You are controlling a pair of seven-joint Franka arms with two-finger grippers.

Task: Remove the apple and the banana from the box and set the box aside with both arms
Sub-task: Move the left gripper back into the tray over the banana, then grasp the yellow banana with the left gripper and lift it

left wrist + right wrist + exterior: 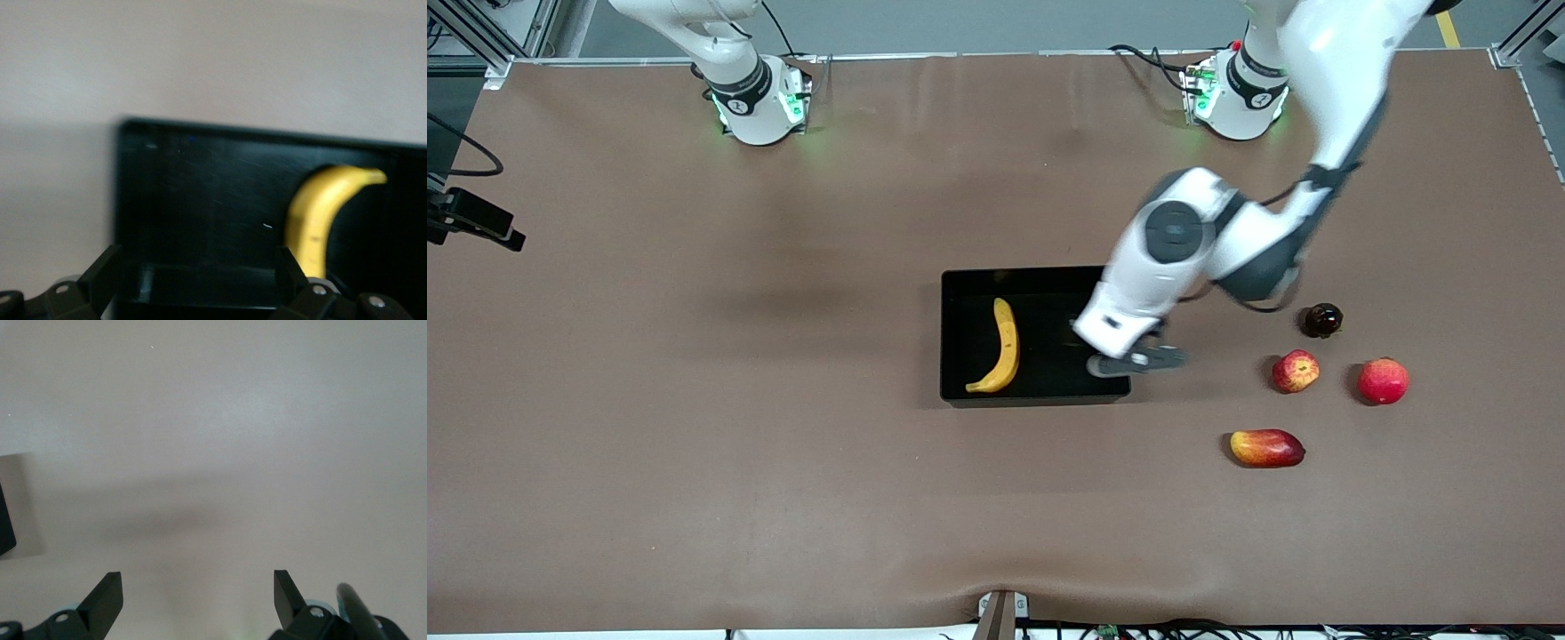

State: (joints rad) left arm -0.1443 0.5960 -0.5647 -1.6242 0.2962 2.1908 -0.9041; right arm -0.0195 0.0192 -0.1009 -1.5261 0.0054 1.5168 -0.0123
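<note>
The black box (1035, 275) sits mid-table with the yellow banana (1003, 347) lying inside it. The streaked red-yellow apple (1296, 371) rests on the table toward the left arm's end. My left gripper (1138, 361) is open and empty, low over the box's end wall on the left arm's side. The left wrist view shows its open gripper (197, 280) over the box floor (200, 200), with the banana (320, 213) ahead. My right gripper (197, 593) is open and empty above bare table. It is at the far left edge of the front view.
A plain red round fruit (1383, 380) lies beside the apple. A red-yellow mango-like fruit (1267, 447) lies nearer the front camera. A dark round object (1321, 320) lies farther from it. A box corner (5, 520) shows in the right wrist view.
</note>
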